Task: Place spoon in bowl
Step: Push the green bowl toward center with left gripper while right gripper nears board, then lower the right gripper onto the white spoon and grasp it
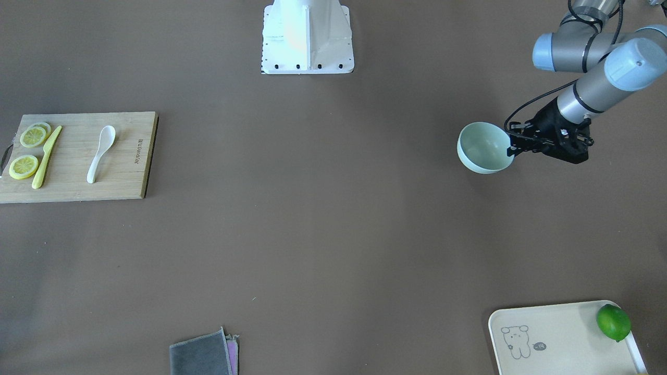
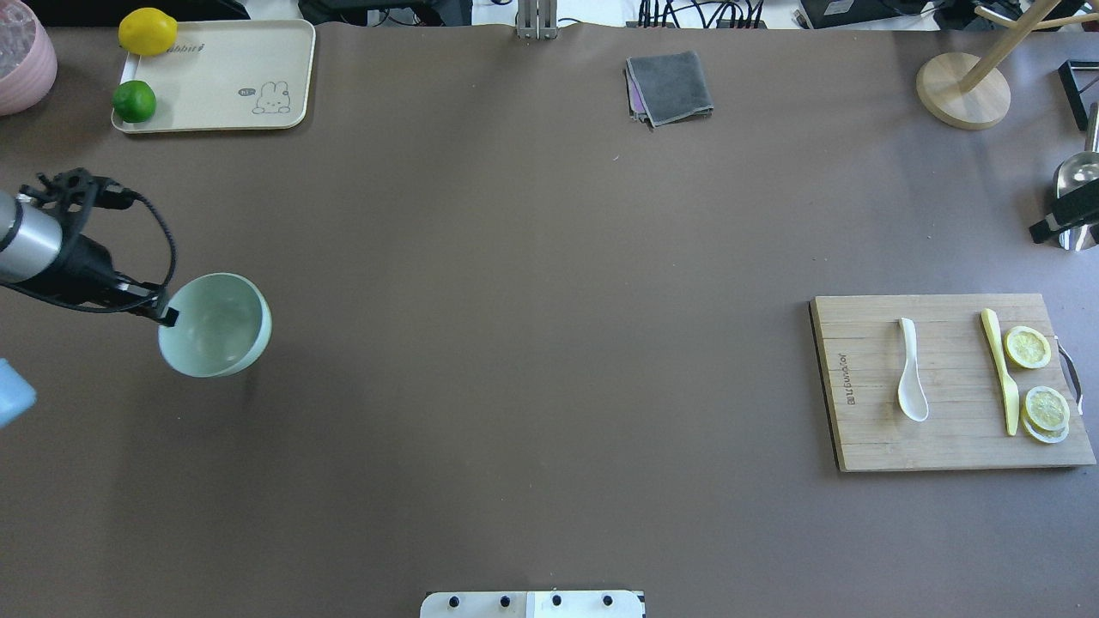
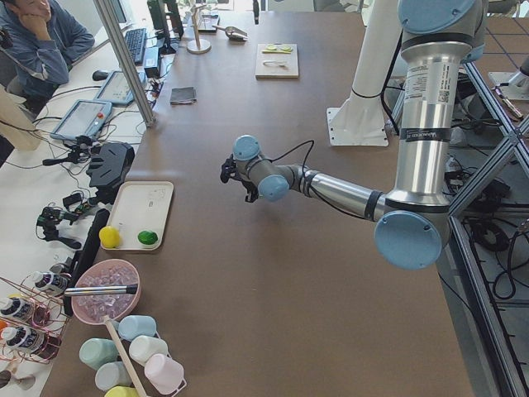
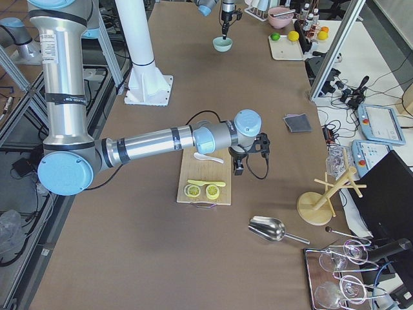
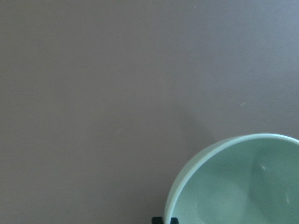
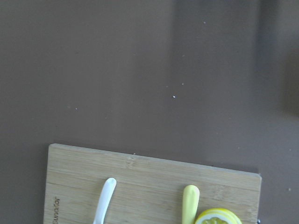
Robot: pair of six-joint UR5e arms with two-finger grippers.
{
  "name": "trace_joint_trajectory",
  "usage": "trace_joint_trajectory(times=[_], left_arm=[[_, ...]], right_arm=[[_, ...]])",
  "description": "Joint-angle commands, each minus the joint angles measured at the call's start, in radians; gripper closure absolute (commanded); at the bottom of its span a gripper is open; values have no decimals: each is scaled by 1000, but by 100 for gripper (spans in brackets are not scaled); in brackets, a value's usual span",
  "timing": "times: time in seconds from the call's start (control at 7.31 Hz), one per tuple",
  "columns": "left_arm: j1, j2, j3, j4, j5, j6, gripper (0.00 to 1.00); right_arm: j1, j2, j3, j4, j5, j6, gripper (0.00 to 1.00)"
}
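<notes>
Seen from overhead, the bowl [image 2: 215,324] is pinched at its 9 o'clock rim by the left gripper [image 2: 169,316], at the tabletop's [image 2: 532,343] 9 o'clock side. The spoon [image 2: 912,382] lies on the cutting board [image 2: 867,438] at 3 o'clock, well apart. The right gripper [image 4: 237,169] is spread. With only the thin rim held, the bowl could be tipped or dropped by a quick swing; the glossy spoon could be lost from a shallow pinch.
</notes>
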Motion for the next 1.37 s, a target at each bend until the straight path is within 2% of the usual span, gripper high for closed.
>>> trace_joint_trajectory(times=[0.0, 0.27, 0.55, 0.82, 1.23], left_arm=[[175, -219, -7, 47, 38, -351, 100], [305, -437, 11, 266, 220, -418, 100], [375, -546, 92, 293, 307, -485, 100], [396, -584, 129, 294, 341, -487, 100], [412, -584, 135, 294, 342, -486, 100]], right_arm=[[-142, 0, 12, 181, -79, 317, 5], [-227, -7, -18, 191, -122, 341, 6], [-255, -9, -26, 184, -112, 396, 9], [-308, -10, -24, 194, -122, 496, 9], [-332, -39, -34, 194, -124, 499, 11]])
